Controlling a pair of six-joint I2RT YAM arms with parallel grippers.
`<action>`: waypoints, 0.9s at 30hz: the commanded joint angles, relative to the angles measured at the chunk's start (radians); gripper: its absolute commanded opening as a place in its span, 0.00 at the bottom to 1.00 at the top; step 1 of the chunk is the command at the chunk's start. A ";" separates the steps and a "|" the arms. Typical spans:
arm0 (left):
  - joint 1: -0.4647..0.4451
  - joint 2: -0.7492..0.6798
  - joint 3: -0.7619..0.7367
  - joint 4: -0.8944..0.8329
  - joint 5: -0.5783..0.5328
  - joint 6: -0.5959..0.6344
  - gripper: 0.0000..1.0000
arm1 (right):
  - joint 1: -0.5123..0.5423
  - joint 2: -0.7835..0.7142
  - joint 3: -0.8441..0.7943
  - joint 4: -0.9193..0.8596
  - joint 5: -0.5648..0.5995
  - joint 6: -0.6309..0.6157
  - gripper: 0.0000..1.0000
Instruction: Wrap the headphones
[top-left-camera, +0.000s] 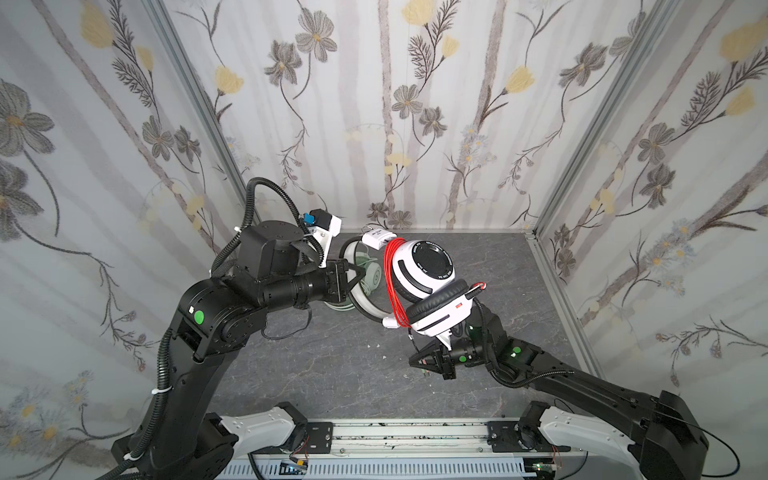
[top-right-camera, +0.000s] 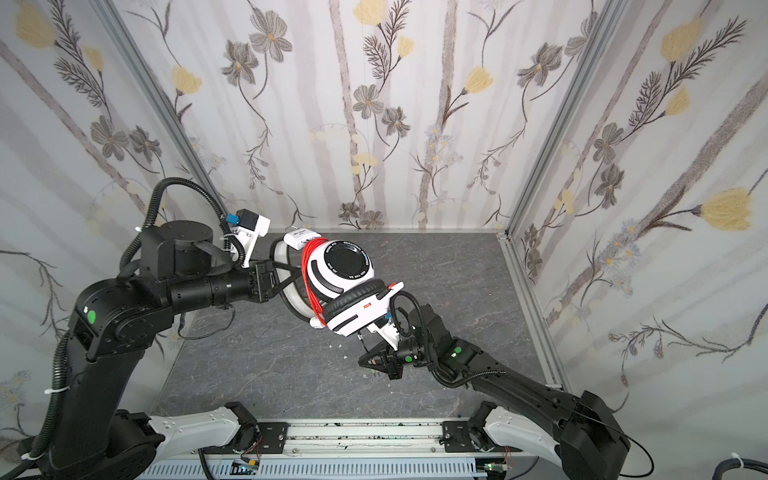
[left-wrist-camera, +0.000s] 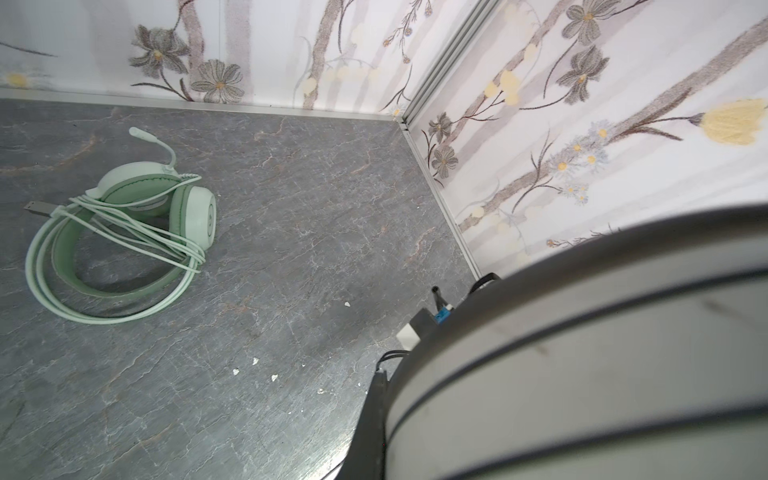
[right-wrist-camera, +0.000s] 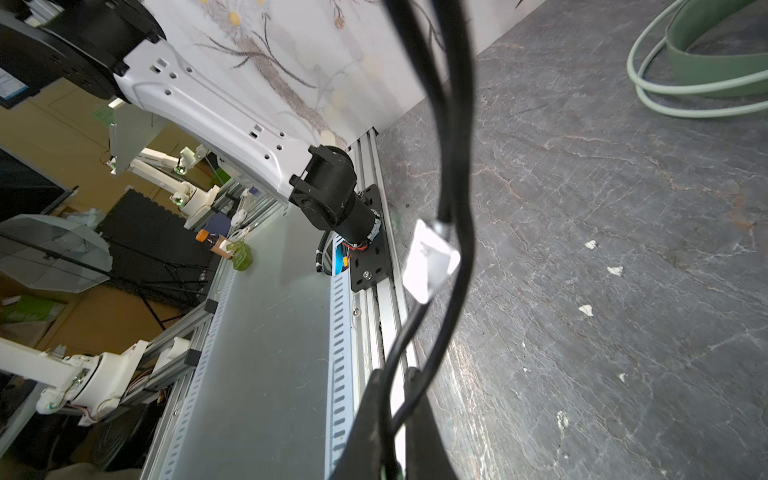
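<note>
The white-and-black headphones (top-left-camera: 424, 270) (top-right-camera: 345, 266) hang in the air above the middle of the table. Their red cord (top-left-camera: 392, 286) (top-right-camera: 311, 286) is wound in several turns round the headband. My left gripper (top-left-camera: 359, 274) (top-right-camera: 295, 272) is shut on that headband (left-wrist-camera: 582, 353), which fills much of the left wrist view. Below the headset my right gripper (top-left-camera: 413, 360) (top-right-camera: 360, 362) (right-wrist-camera: 392, 386) is shut on a thin black cord (right-wrist-camera: 453, 166) that hangs down from it. The mint-green headphones (left-wrist-camera: 124, 232) (top-left-camera: 371, 273) lie on the table behind my left gripper, their pale cord looped round them.
A white tag (right-wrist-camera: 430, 259) hangs on the black cord. A white label box (top-left-camera: 377, 240) sits at the top of the red windings. Small white scraps (left-wrist-camera: 274, 377) dot the grey table (top-left-camera: 332, 365). Flowered walls (top-left-camera: 415, 124) close three sides, with an aluminium rail (top-left-camera: 407, 432) in front.
</note>
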 joint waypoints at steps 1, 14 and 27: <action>0.003 -0.003 -0.030 0.038 -0.034 -0.021 0.00 | 0.034 -0.092 0.006 -0.055 0.125 0.046 0.00; 0.002 -0.017 -0.142 0.079 -0.063 -0.072 0.03 | 0.189 -0.322 0.294 -0.534 0.650 -0.021 0.00; 0.005 -0.051 -0.112 0.075 -0.067 -0.079 0.05 | 0.229 -0.237 0.375 -0.762 1.023 0.012 0.00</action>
